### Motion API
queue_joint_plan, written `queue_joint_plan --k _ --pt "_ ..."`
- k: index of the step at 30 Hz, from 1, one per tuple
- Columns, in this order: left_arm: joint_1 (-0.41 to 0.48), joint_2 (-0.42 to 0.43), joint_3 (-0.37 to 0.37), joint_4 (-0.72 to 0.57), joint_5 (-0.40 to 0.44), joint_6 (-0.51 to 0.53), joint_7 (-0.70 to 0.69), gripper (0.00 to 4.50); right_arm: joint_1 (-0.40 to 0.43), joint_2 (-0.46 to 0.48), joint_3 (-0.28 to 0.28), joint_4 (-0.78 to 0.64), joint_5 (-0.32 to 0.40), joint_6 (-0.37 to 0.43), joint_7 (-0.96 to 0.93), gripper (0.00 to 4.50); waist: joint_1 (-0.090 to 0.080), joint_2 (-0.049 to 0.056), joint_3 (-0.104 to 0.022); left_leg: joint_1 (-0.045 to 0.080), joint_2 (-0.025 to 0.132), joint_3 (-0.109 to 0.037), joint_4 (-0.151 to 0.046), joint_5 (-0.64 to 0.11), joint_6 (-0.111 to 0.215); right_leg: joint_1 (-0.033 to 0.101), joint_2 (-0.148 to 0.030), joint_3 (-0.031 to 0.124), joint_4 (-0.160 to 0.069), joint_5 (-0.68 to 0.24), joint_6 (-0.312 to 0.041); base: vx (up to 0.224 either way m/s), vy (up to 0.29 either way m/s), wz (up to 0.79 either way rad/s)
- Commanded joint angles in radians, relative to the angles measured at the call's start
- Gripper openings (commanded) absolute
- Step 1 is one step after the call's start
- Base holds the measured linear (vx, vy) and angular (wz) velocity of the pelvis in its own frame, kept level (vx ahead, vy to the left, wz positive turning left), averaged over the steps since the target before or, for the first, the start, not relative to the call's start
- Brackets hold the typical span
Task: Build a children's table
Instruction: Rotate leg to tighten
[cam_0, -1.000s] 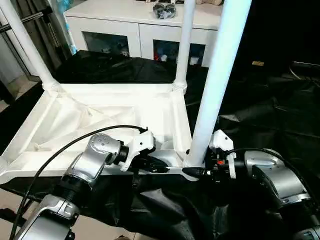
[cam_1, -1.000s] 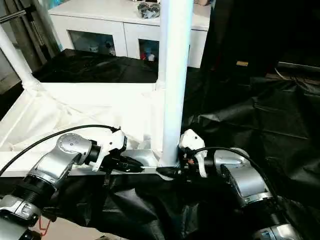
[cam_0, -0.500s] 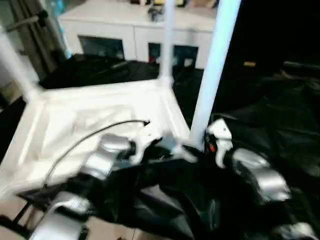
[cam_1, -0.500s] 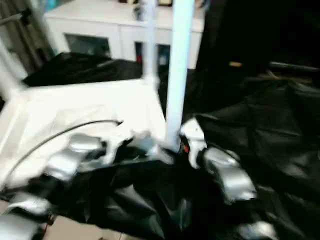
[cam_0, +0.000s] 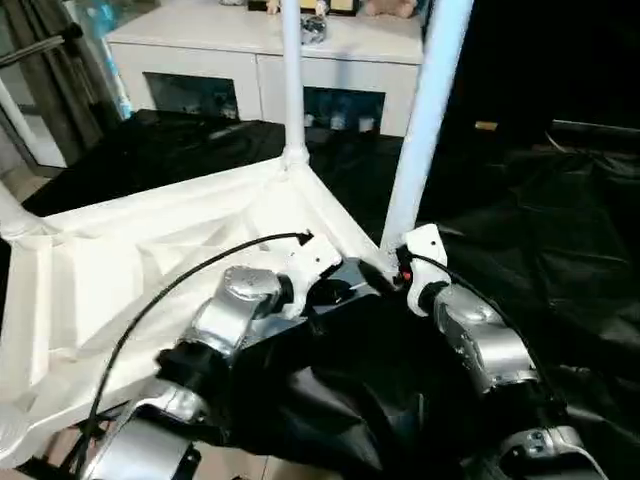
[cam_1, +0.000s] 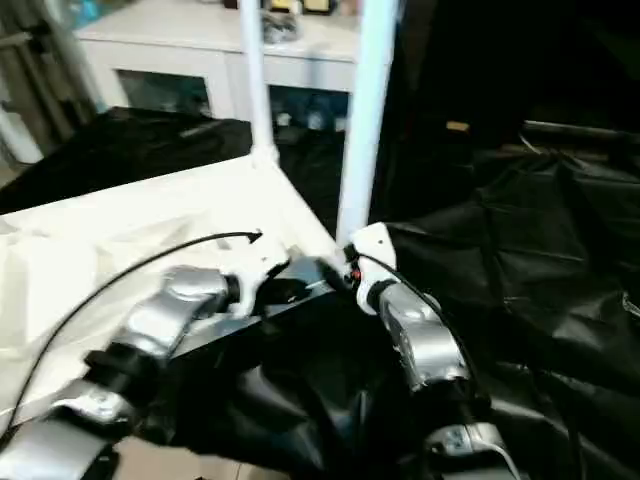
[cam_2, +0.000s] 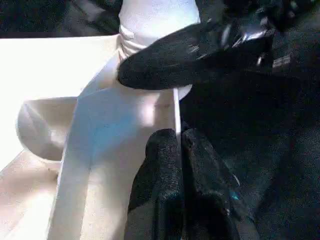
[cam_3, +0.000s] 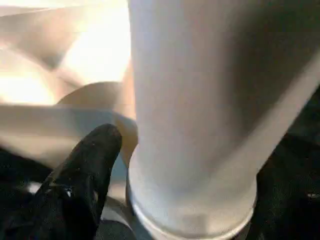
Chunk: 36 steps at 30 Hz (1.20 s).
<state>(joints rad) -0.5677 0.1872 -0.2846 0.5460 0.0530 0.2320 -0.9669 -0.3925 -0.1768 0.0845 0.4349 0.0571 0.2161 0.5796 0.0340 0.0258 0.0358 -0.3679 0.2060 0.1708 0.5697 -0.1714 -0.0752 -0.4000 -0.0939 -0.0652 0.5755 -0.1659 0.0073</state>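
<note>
With the left end effector (cam_2: 175, 165) pinched shut on the tabletop (cam_0: 150, 260) rim, the right end effector's (cam_0: 392, 278) grip on the near-corner leg (cam_0: 420, 120) is unclear; next, seat it firmly

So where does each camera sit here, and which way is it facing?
Head eyes: look forward and down over both silver forearms at the upturned tabletop, near leg, cabinet beyond.
Left wrist: looks along the left hand, pinching the tabletop's rim.
Right wrist: faces the near leg's base, one finger beside it.
Shared: all show that near leg.
</note>
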Motion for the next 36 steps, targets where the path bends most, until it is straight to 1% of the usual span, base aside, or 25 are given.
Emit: queue_joint_plan --k 1,2,3,4,5,6,9,11,12,13,14,15,18,20,23,25,26,28,29,30,31,32,33,35,36 --pt "0.004 -0.006 -0.056 -0.046 -0.024 -0.035 -0.092 0.0 0.023 0.006 0.098 -0.037 0.034 -0.008 0.153 3.71 0.007 -0.004 -0.053 0.008 0.017 -0.002 -0.074 -0.358 0.027 0.036 -0.039 0.03 -0.08 -0.345 -0.158 0.081 -0.01 0.06" --pt "0.004 -0.006 -0.057 -0.047 -0.024 -0.035 -0.093 0.0 0.023 0.005 0.099 -0.037 0.034 -0.008 0.154 3.71 0.008 -0.003 -0.054 0.006 0.017 0.001 -0.072 -0.329 0.034 0.037 -0.037 0.032 -0.072 -0.285 -0.186 0.061 -0.009 0.07" --pt "0.014 0.024 -0.055 -0.063 -0.041 -0.061 -0.151 0.0 0.049 -0.056 0.115 -0.086 0.066 -0.028 0.281 3.71 0.009 0.002 -0.055 0.007 0.017 0.002 -0.071 -0.314 0.034 0.038 -0.037 0.033 -0.068 -0.258 -0.199 0.057 -0.01 0.04" --pt "0.014 0.024 -0.055 -0.063 -0.041 -0.061 -0.151 0.0 0.049 -0.056 0.115 -0.086 0.066 -0.028 0.281 3.71 0.013 0.0 -0.058 0.005 0.017 0.002 -0.067 -0.287 0.046 0.047 -0.037 0.031 -0.063 -0.214 -0.213 0.056 -0.007 0.04" --pt "0.023 0.048 -0.055 -0.079 -0.057 -0.069 -0.2 0.0 0.071 -0.109 0.134 -0.126 0.091 -0.027 0.386 3.71 0.016 0.001 -0.058 0.008 0.017 0.006 -0.064 -0.264 0.058 0.043 -0.037 0.033 -0.059 -0.172 -0.231 0.056 -0.007 0.04" --pt "0.023 0.049 -0.055 -0.079 -0.057 -0.069 -0.201 0.0 0.071 -0.11 0.134 -0.127 0.091 -0.027 0.389 3.71 0.02 0.0 -0.063 0.003 0.018 0.004 -0.061 -0.225 0.069 0.054 -0.036 0.032 -0.048 -0.119 -0.245 0.054 -0.002 0.02" --pt "0.031 0.079 -0.056 -0.086 -0.063 -0.077 -0.241 0.0 0.091 -0.167 0.155 -0.166 0.111 -0.006 0.498 3.71 0.032 0.001 -0.064 0.006 0.02 0.007 -0.056 -0.172 0.092 0.054 -0.034 0.03 -0.038 -0.038 -0.274 0.0 0.0 0.0" --pt "0.04 0.104 -0.058 -0.09 -0.066 -0.089 -0.268 0.0 0.099 -0.207 0.169 -0.185 0.122 0.007 0.56 3.71 0.034 0.0 -0.063 0.005 0.021 0.009 -0.055 -0.168 0.099 0.055 -0.034 0.03 -0.036 -0.032 -0.281 0.0 0.0 0.0" --pt "0.042 0.11 -0.057 -0.088 -0.067 -0.093 -0.274 0.0 0.1 -0.216 0.173 -0.188 0.122 0.009 0.572 3.71 0.035 0.0 -0.062 0.007 0.022 0.01 -0.055 -0.176 0.098 0.054 -0.035 0.03 -0.039 -0.051 -0.281 0.0 0.0 0.0" --pt "0.045 0.121 -0.054 -0.086 -0.069 -0.102 -0.286 0.0 0.101 -0.229 0.176 -0.193 0.123 0.011 0.592 3.71 0.035 -0.004 -0.06 0.006 0.021 0.01 -0.056 -0.184 0.097 0.054 -0.035 0.029 -0.04 -0.069 -0.277 0.0 0.0 0.0" --pt "0.047 0.127 -0.054 -0.085 -0.069 -0.106 -0.294 0.0 0.101 -0.232 0.176 -0.195 0.124 0.014 0.599 3.71 0.037 -0.001 -0.058 0.009 0.023 0.011 -0.058 -0.206 0.089 0.052 -0.037 0.031 -0.044 -0.112 -0.27 0.0 0.0 0.0" --pt "0.048 0.132 -0.052 -0.085 -0.07 -0.109 -0.301 0.0 0.101 -0.236 0.177 -0.198 0.127 0.016 0.609 3.44 0.038 -0.003 -0.057 0.01 0.023 0.011 -0.06 -0.227 0.078 0.051 -0.038 0.031 -0.048 -0.155 -0.261 0.0 0.0 0.0" --pt "0.051 0.141 -0.051 -0.086 -0.072 -0.11 -0.311 0.0 0.102 -0.242 0.182 -0.205 0.133 0.021 0.633 3.32 0.04 -0.003 -0.055 0.013 0.023 0.01 -0.064 -0.257 0.054 0.048 -0.04 0.034 -0.054 -0.224 -0.24 0.0 0.0 0.0" --pt "0.053 0.142 -0.051 -0.088 -0.071 -0.11 -0.303 0.0 0.105 -0.239 0.186 -0.211 0.138 0.028 0.636 3.08 0.04 -0.006 -0.054 0.012 0.023 0.009 -0.065 -0.263 0.048 0.047 -0.039 0.034 -0.055 -0.237 -0.233 0.0 0.0 0.0" --pt "0.056 0.14 -0.048 -0.09 -0.073 -0.111 -0.301 0.0 0.108 -0.232 0.189 -0.22 0.143 0.037 0.634 2.97 0.042 -0.005 -0.055 0.011 0.022 0.008 -0.064 -0.249 0.045 0.048 -0.039 0.034 -0.054 -0.233 -0.228 0.0 0.0 0.0" --pt "0.058 0.135 -0.047 -0.09 -0.07 -0.111 -0.288 0.0 0.111 -0.22 0.186 -0.22 0.146 0.043 0.623 2.91 0.042 -0.009 -0.056 0.008 0.02 0.009 -0.063 -0.235 0.049 0.05 -0.039 0.034 -0.052 -0.222 -0.227 0.0 0.0 0.0" --pt "0.059 0.122 -0.042 -0.085 -0.065 -0.105 -0.258 0.0 0.115 -0.198 0.179 -0.205 0.138 0.041 0.586 2.75 0.042 -0.006 -0.057 0.009 0.021 0.008 -0.062 -0.224 0.052 0.049 -0.039 0.034 -0.051 -0.21 -0.229 0.0 0.0 0.0" --pt "0.057 0.109 -0.037 -0.082 -0.063 -0.095 -0.235 0.0 0.113 -0.179 0.17 -0.187 0.123 0.036 0.54 2.73 0.041 -0.007 -0.056 0.008 0.021 0.009 -0.062 -0.221 0.052 0.048 -0.039 0.034 -0.051 -0.205 -0.23 0.0 0.0 0.0" --pt "0.056 0.1 -0.034 -0.08 -0.063 -0.087 -0.22 0.0 0.111 -0.167 0.163 -0.175 0.113 0.033 0.509 2.73 0.039 -0.007 -0.054 0.011 0.02 0.008 -0.065 -0.244 0.042 0.046 -0.04 0.034 -0.055 -0.241 -0.223 0.0 0.0 0.0" --pt "0.05 0.086 -0.031 -0.072 -0.057 -0.077 -0.19 0.0 0.102 -0.141 0.147 -0.149 0.094 0.039 0.439 2.69 0.033 -0.009 -0.051 0.007 0.018 0.007 -0.068 -0.263 0.03 0.046 -0.039 0.033 -0.059 -0.284 -0.209 0.0 0.0 0.0" --pt "0.038 0.068 -0.029 -0.062 -0.048 -0.065 -0.154 0.0 0.087 -0.111 0.128 -0.112 0.07 0.041 0.353 2.69 0.03 -0.01 -0.05 0.01 0.018 0.006 -0.07 -0.273 0.021 0.043 -0.041 0.033 -0.062 -0.311 -0.203 0.0 0.0 0.0" --pt "0.016 0.033 -0.024 -0.039 -0.032 -0.048 -0.085 0.0 0.061 -0.059 0.094 -0.049 0.044 0.048 0.217 2.69 0.019 -0.009 -0.046 0.009 0.014 0.003 -0.072 -0.309 0.005 0.041 -0.041 0.03 -0.068 -0.384 -0.183 0.0 0.0 0.0" --pt "0.015 0.031 -0.024 -0.037 -0.031 -0.047 -0.081 0.0 0.06 -0.056 0.093 -0.046 0.043 0.049 0.21 2.68 0.013 -0.006 -0.047 0.013 0.013 -0.001 -0.074 -0.336 -0.012 0.04 -0.042 0.028 -0.075 -0.443 -0.16 -0.05 0.005 -0.07" --pt "-0.015 -0.016 -0.018 -0.001 -0.018 -0.032 0.0 0.0 0.037 -0.006 0.071 0.007 0.02 0.055 0.083 2.67 0.006 -0.006 -0.046 0.014 0.012 -0.002 -0.075 -0.363 -0.014 0.037 -0.04 0.027 -0.083 -0.464 -0.143 0.0 0.0 0.0" --pt "-0.03 -0.045 -0.014 0.015 -0.014 -0.021 0.042 0.0 0.023 0.02 0.065 0.037 0.0 0.06 0.007 2.67 0.004 -0.005 -0.045 0.02 0.01 -0.002 -0.072 -0.384 -0.015 0.03 -0.04 0.027 -0.088 -0.485 -0.137 0.0 0.0 0.0"
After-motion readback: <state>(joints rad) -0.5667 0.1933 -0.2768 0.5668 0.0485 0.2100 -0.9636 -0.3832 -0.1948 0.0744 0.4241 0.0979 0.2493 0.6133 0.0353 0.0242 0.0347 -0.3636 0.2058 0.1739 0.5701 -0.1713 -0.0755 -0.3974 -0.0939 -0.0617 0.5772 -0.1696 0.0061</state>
